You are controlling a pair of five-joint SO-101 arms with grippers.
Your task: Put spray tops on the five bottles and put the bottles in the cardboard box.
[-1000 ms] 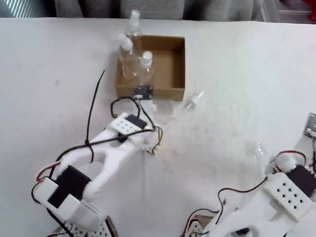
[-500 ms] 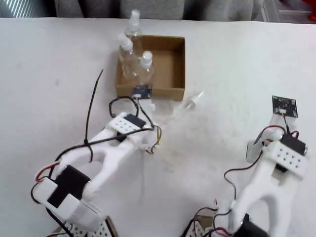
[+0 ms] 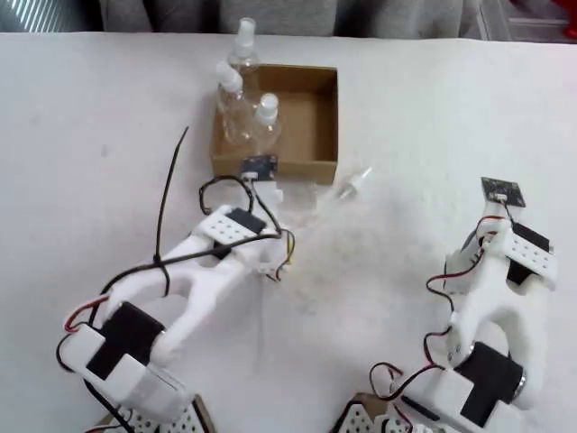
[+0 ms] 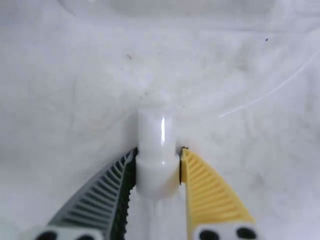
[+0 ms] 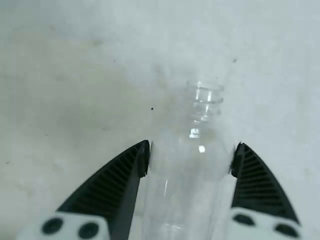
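The cardboard box (image 3: 317,126) stands at the table's far middle with three capped clear bottles (image 3: 254,122) inside. My left gripper (image 4: 158,151) is shut on a white spray top (image 4: 159,167) and rests low over the table, just in front of the box's near wall (image 3: 270,192). My right gripper (image 5: 192,146) is shut on a clear bottle (image 5: 192,170) with a bare threaded neck; its arm (image 3: 500,262) is at the right side. A loose spray top (image 3: 354,185) lies on the table right of the box.
Cables (image 3: 171,194) trail from the left arm across the table. A faint clear object (image 3: 303,200) lies beside my left gripper, in front of the box. White tabletop stretches between the two arms.
My right arm has risen from the near right corner and swung toward the table's far side, closing on the uncapped bottle where it already was. The left arm has kept still.
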